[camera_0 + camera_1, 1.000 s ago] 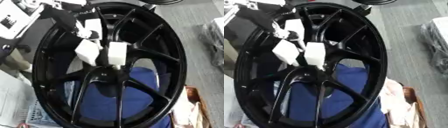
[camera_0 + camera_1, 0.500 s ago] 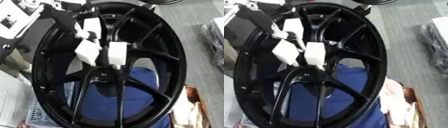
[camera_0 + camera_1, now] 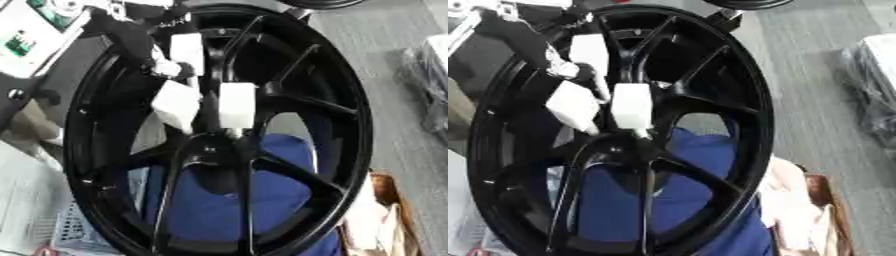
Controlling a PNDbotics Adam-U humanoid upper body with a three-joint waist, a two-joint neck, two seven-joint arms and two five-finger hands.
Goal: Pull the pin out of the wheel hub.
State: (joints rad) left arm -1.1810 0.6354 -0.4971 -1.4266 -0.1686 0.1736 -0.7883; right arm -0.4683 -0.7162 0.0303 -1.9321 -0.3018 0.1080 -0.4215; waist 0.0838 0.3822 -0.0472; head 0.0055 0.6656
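Grey floor lies behind a glossy black wheel hub (image 3: 262, 100) with thin spokes, filling the view. At its centre, the left hand (image 3: 188, 95) pinches a small pale pin (image 3: 637, 132) with white-padded fingers (image 3: 631, 105); the right eye view shows it clearer.

We find no text, number or brand that we can read. The white panel (image 3: 35, 35) at the upper left carries green and dark marks, but we cannot make them out as letters. The black wheel hub (image 3: 350, 115) shows no legible marking that we can see.
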